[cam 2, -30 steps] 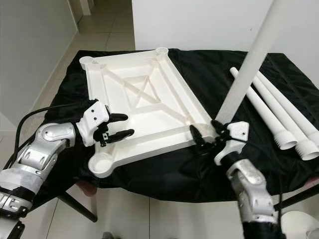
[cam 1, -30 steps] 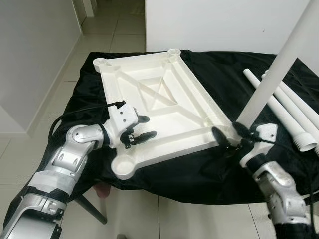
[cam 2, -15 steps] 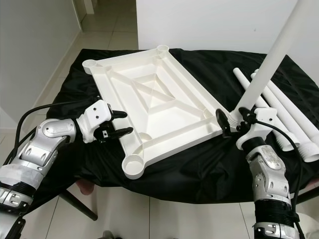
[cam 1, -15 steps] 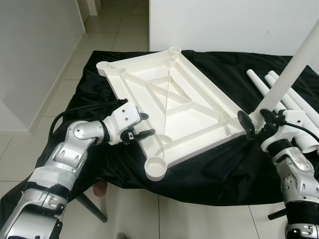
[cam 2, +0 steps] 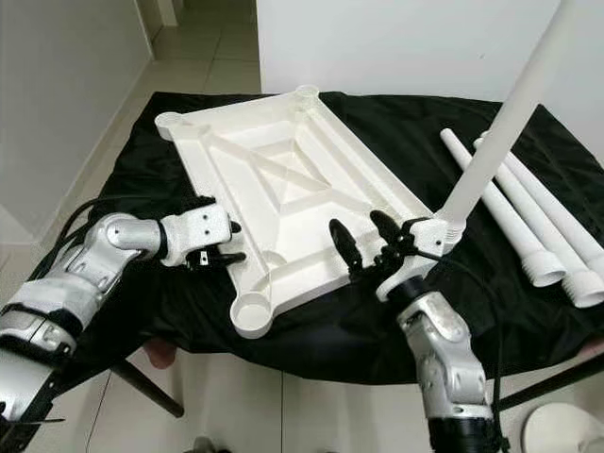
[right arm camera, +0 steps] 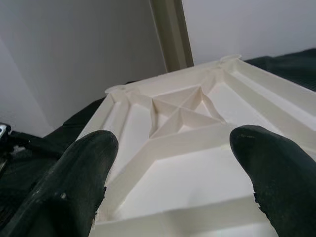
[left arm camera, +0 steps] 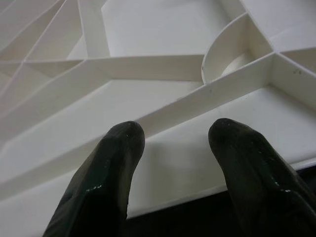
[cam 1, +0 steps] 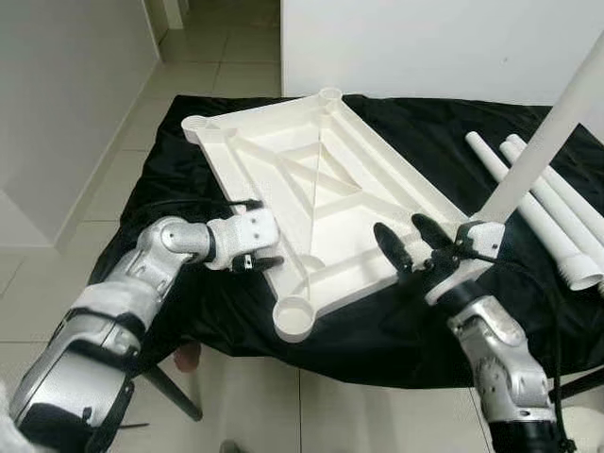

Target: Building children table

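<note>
Counting one white tabletop (cam 2: pixel 283 179), lying underside up. Counting four corner sockets on it: three standing open, at the far left (cam 2: pixel 168 120), far (cam 2: pixel 305 93) and near (cam 2: pixel 251 314) corners, and a fourth taking a leg. Counting four white legs in all: one upright leg (cam 2: pixel 500 132) standing at that fourth corner, and what look like three loose legs (cam 2: pixel 498 208) lying side by side to the right. Counting one black cloth (cam 2: pixel 396 132) lying beneath everything. Counting two grippers, left gripper (cam 2: pixel 229 243) and right gripper (cam 2: pixel 363 241), each bearing two black fingers (left arm camera: pixel 113 168), making four.
</note>
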